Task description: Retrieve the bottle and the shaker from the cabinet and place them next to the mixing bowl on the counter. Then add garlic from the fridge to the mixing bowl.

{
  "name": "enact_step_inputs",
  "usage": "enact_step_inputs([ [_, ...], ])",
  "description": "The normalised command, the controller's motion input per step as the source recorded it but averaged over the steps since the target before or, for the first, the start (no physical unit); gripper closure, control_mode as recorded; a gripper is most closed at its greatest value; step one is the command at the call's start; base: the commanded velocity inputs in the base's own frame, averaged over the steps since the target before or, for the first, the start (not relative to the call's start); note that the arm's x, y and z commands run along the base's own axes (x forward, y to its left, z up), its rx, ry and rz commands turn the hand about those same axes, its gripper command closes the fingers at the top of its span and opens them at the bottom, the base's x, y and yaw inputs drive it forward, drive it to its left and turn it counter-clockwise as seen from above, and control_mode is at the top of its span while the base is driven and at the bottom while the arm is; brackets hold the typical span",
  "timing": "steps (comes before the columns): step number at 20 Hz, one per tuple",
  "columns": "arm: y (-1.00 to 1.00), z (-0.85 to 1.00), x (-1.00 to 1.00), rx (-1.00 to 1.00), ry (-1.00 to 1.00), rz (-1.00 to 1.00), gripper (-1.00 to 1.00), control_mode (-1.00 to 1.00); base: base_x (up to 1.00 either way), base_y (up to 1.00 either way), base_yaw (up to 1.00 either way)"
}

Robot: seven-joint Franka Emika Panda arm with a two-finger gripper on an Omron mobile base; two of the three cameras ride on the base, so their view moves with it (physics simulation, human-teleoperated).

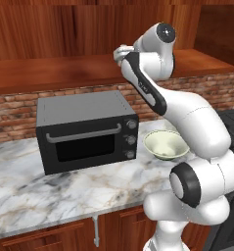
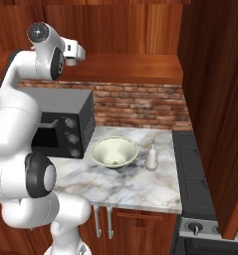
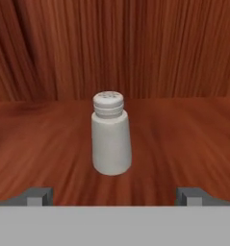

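Observation:
A white shaker (image 3: 111, 139) with a perforated cap stands upright on the wooden cabinet shelf (image 3: 49, 144), straight ahead of my gripper (image 3: 114, 194). The gripper is open: its two fingertips (image 3: 37, 194) sit wide apart, short of the shaker, with nothing between them. From the base, the hand (image 1: 119, 54) reaches in over the shelf (image 2: 130, 67) above the counter. The pale green mixing bowl (image 2: 114, 152) sits on the marble counter (image 2: 140, 184). A small whitish bottle (image 2: 151, 157) stands just to its right. The bowl (image 1: 165, 144) also shows beside my arm.
A black toaster oven (image 1: 86, 130) stands on the counter left of the bowl, under the shelf. A brick wall (image 2: 140, 107) backs the counter. A stove (image 2: 197, 174) and a tall wooden panel (image 2: 215, 99) close off the right side.

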Motion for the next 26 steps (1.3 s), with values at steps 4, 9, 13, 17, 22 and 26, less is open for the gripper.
enact_step_inputs([
  [4,0.11,0.0,0.33,0.0,0.0,0.0,-1.0,-1.0,0.0,0.0,0.0],
  [9,0.06,-0.02,0.26,0.0,0.0,0.0,-1.0,-1.0,0.0,0.0,0.0],
  [13,0.04,-0.01,0.26,0.0,0.0,0.0,-1.0,-1.0,0.0,0.0,0.0],
  [17,0.02,-0.01,0.21,0.0,0.0,0.0,-1.0,-1.0,0.0,0.0,0.0],
  [22,0.0,0.0,0.2,0.0,0.0,0.0,-1.0,-1.0,0.0,0.0,0.0],
  [26,0.0,-0.06,0.11,0.0,0.0,0.0,-1.0,-1.0,0.0,0.0,0.0],
])
